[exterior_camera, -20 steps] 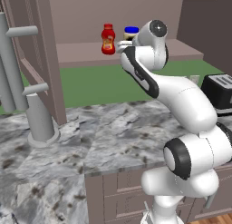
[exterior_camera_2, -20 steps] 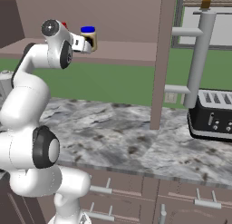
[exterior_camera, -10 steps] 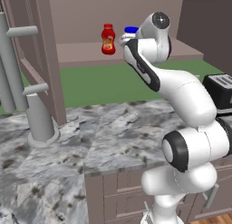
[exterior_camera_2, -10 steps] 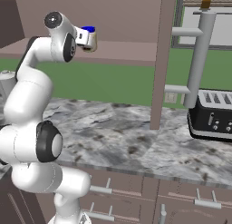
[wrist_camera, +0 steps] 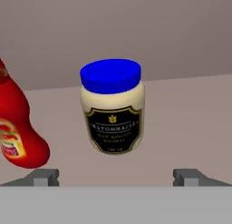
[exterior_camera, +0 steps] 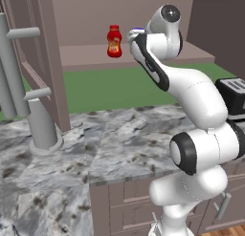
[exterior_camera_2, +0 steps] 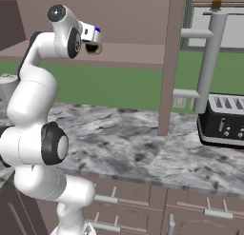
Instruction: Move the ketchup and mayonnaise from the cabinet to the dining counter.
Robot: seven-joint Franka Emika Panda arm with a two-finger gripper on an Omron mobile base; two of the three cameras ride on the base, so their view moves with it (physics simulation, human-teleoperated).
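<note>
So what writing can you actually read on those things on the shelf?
"MAYONNAISE": on the dark label of the mayonnaise jar, hand view; a small gold emblem above it and a line beneath are too blurred to read.
The ketchup label: coloured marks only, unreadable.
</note>
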